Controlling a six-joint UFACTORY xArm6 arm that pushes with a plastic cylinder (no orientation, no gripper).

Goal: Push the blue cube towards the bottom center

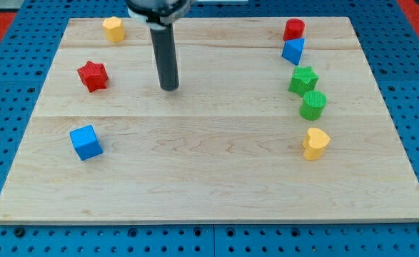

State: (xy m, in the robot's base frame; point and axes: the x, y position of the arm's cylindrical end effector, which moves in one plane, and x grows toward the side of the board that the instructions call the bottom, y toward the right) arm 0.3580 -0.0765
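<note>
The blue cube [86,141] sits on the wooden board [209,178] at the view's left, a little below the middle. My tip [170,88] is up and to the right of it, well apart, and touches no block. The rod rises from the tip toward the view's top.
A red star [93,76] lies above the blue cube. A yellow block [113,28] is at the top left. On the right stand a red cylinder [293,29], a blue triangular block [293,51], a green star [303,80], a green cylinder [313,104] and a yellow heart [315,143].
</note>
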